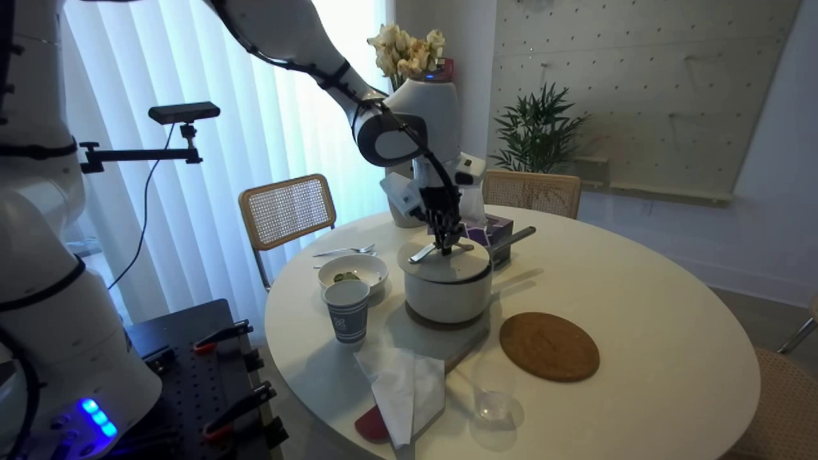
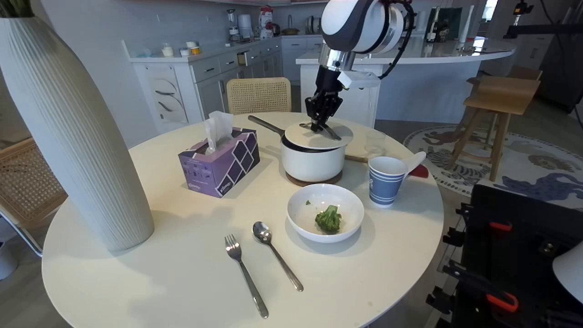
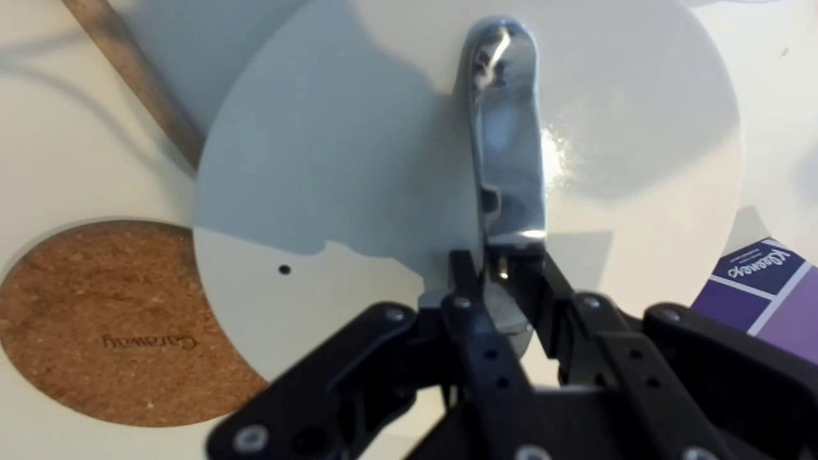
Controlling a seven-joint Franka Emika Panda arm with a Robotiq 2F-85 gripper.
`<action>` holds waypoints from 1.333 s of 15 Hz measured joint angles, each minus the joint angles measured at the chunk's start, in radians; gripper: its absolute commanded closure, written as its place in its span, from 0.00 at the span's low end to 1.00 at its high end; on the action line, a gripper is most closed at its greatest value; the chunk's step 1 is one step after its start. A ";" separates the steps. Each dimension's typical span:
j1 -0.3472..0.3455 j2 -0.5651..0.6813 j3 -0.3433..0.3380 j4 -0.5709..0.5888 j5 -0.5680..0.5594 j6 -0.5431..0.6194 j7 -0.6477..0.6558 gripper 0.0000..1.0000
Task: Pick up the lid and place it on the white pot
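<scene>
The gripper (image 3: pixel 501 265) pinches the handle (image 3: pixel 508 147) of the lid (image 3: pixel 396 191), its fingers (image 3: pixel 464 275) close together; the lid lies over the white pot (image 2: pixel 312 165), a dark gap showing beneath part of its edge. On the table (image 2: pixel 182 282) near the pot, a cork mat (image 3: pixel 121 332) reads "Caraway", upside down in the wrist view. Also near the pot, a tissue box (image 2: pixel 237 161) reads "Kleenex" and a paper cup (image 1: pixel 347 313) bears a mark too small to read.

"Caraway" on cork mat (image 3: pixel 131 322); "Kleenex" on purple tissue box (image 2: pixel 221 164).
</scene>
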 measured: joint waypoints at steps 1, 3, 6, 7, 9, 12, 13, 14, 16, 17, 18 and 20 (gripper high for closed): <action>0.000 0.000 0.002 -0.005 0.000 0.012 0.000 0.94; 0.000 0.000 0.006 -0.014 0.001 0.035 0.000 0.94; 0.000 0.000 0.011 -0.024 0.002 0.060 0.000 0.94; 0.000 0.000 0.012 -0.025 0.003 0.063 0.000 0.94; 0.000 0.001 0.013 -0.026 0.006 0.069 0.000 0.94; -0.001 0.004 0.014 -0.026 0.008 0.078 0.000 0.94; -0.001 0.005 0.015 -0.026 0.008 0.081 0.000 0.94; -0.002 0.007 0.015 -0.026 0.008 0.083 0.000 0.94; -0.004 0.010 0.015 -0.026 0.008 0.084 0.000 0.94; -0.006 0.011 0.015 -0.026 0.008 0.084 0.000 0.94; -0.007 0.012 0.016 -0.026 0.009 0.084 0.000 0.94; -0.009 0.013 0.018 -0.026 0.011 0.084 0.000 0.94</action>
